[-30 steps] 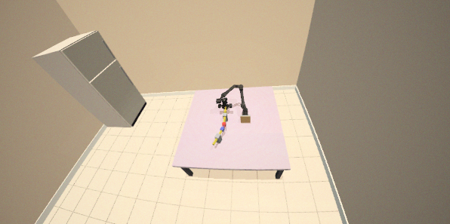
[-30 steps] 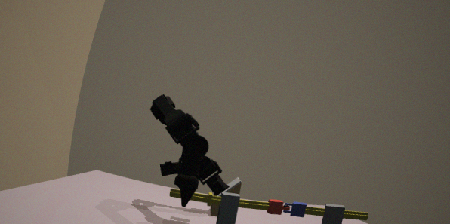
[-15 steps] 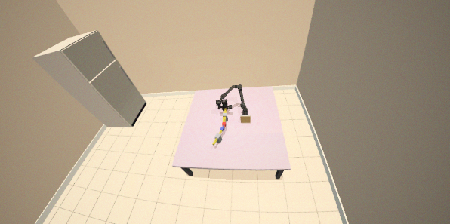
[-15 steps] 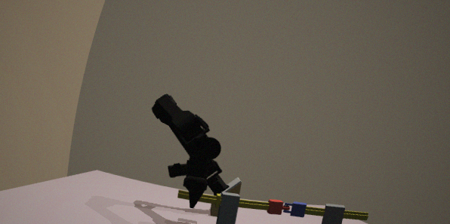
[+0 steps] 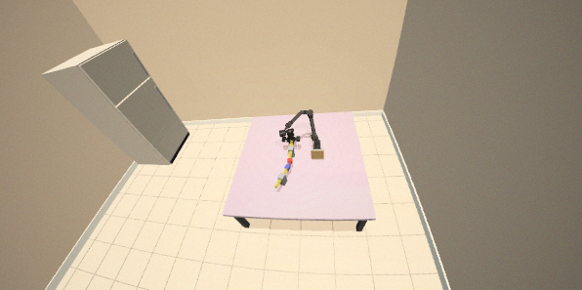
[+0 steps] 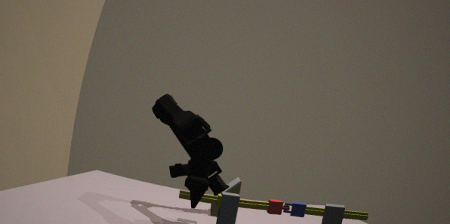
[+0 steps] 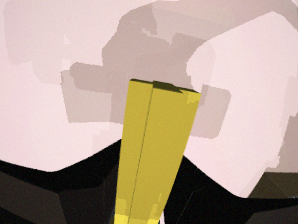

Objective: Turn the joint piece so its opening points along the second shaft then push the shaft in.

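The second shaft (image 6: 254, 204) (image 7: 150, 145) is yellow and runs through its grey block (image 6: 227, 209) (image 5: 291, 148). Its front end meets the red joint piece (image 6: 275, 207) (image 5: 289, 161), with no gap visible; how deep it sits inside is hidden. A yellow collar on the shaft is close against the block. The red piece is hinged to the blue piece (image 6: 298, 210) (image 5: 287, 167) on the first shaft (image 6: 355, 215), held by another grey block (image 6: 334, 212). The red piece looks in line with the second shaft. My gripper (image 6: 194, 200) (image 7: 147, 144) is shut on the second shaft's rear part, behind the block.
The pink table (image 5: 332, 186) (image 6: 94, 185) carries everything. The arm's base stands beside a brown box (image 5: 317, 154), right of the shafts in the top view. A slanted grey plate (image 6: 235, 186) rises at the second block, close to the gripper. A tall cabinet (image 5: 132, 103) stands away from the table.
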You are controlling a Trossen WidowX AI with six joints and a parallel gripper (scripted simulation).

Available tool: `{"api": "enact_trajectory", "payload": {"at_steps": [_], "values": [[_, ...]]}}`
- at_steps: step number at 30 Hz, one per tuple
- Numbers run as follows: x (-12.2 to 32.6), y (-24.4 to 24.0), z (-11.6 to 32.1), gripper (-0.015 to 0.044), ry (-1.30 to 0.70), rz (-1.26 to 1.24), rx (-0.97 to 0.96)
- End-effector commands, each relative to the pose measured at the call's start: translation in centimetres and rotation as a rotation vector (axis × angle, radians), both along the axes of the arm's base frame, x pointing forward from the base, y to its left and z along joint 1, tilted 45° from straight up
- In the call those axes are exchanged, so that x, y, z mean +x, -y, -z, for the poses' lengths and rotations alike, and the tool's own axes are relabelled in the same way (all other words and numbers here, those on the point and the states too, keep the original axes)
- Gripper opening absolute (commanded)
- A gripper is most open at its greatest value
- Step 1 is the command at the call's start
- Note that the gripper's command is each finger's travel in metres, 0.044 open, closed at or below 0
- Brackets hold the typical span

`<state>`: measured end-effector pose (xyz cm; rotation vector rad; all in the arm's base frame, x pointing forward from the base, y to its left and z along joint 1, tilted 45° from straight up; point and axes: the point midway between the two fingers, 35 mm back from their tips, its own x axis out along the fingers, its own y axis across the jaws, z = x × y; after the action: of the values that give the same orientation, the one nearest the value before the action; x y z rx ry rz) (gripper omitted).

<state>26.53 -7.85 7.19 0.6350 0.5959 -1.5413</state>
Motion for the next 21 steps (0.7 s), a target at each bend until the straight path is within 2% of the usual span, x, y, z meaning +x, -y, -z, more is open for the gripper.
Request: {"api": "enact_trajectory", "payload": {"at_steps": [1, 2, 7, 21], "values": [[0.03, 0.00, -0.01, 0.0052, 0.001, -0.001, 0.000], [0.03, 0.00, -0.01, 0.0067, 0.001, -0.001, 0.000], [0.03, 0.00, -0.01, 0.0067, 0.001, -0.001, 0.000], [0.03, 0.00, -0.01, 0.0434, 0.001, -0.001, 0.000]]}}
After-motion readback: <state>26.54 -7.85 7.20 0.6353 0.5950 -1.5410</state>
